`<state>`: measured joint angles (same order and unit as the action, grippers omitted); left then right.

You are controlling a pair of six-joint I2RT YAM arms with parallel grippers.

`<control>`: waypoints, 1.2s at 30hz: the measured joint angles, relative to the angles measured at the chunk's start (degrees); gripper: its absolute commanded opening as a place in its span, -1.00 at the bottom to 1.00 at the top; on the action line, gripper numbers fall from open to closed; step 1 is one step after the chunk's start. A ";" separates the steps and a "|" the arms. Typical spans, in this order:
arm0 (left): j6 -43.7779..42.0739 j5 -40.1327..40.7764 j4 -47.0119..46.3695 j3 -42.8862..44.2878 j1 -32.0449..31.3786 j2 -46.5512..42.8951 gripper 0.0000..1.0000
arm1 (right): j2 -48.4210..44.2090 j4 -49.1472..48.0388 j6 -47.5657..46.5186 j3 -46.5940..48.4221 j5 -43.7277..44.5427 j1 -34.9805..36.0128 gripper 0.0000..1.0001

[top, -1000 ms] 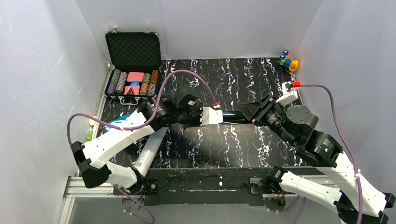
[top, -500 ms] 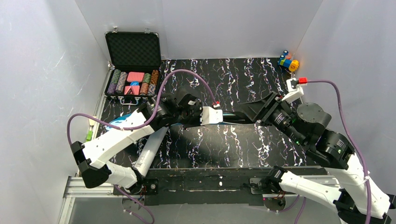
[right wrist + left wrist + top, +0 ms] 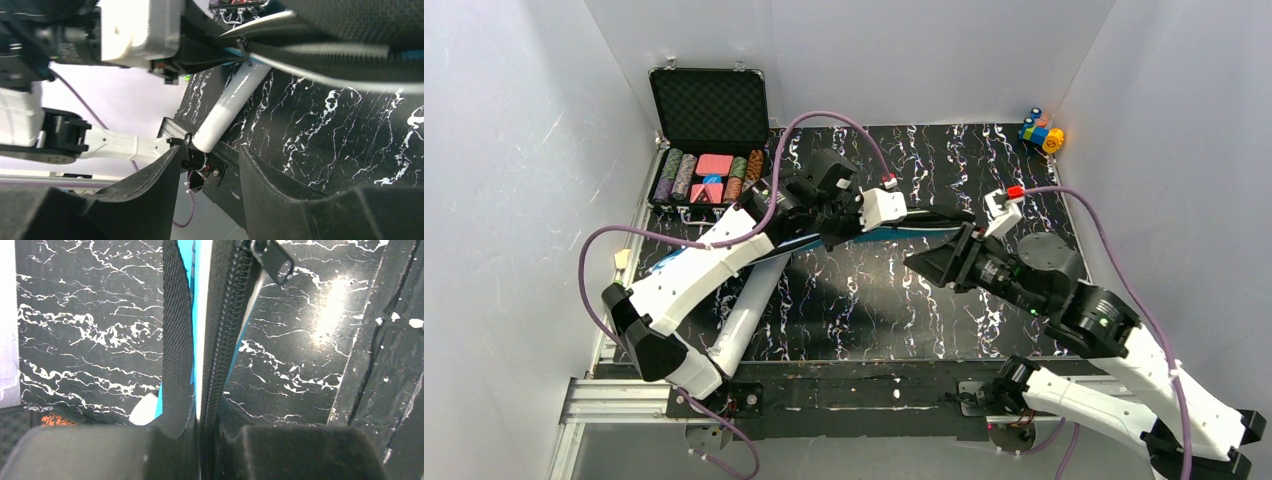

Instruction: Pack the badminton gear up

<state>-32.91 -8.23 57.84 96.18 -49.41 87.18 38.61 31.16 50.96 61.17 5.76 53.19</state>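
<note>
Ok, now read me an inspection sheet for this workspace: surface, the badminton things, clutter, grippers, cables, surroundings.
Surface: table, glossy black with white veining.
Job's things: blue bag held up by its zipper edge; white tube lying on the table's left side.
Clutter: poker chip case, open, in the far left corner; toy blocks in the far right corner.
Grippers: left fingers shut on the bag's zipper edge; right fingers open, holding nothing, near the bag.
Cables: purple cable arching over the left arm; a second one on the right arm.
Surroundings: white walls on three sides; metal rail at the near edge.
</note>
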 measured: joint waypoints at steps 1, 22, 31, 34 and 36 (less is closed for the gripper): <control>0.07 -0.33 0.37 0.07 0.00 0.00 -1.00 | 0.33 -0.50 -0.15 -0.55 -0.02 0.00 0.13; -0.81 -5.75 7.74 4.13 0.13 -0.04 -1.00 | 5.66 -25.27 -5.14 -10.69 7.06 0.20 0.04; 0.11 -6.03 8.94 5.35 0.09 -0.04 -1.00 | 6.16 -26.80 -3.78 -11.41 9.97 0.15 -0.21; 0.13 -5.90 9.14 5.46 0.22 -0.04 -1.00 | 6.82 -27.12 -3.72 -11.41 10.45 0.13 -0.30; 0.15 -5.84 9.22 5.46 0.24 -0.04 -1.00 | 7.30 -27.26 -3.54 -11.41 10.62 0.13 -0.35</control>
<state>-32.75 -14.06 67.07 101.65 -49.17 87.13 45.91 3.90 47.42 49.76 16.38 53.32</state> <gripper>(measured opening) 0.077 0.359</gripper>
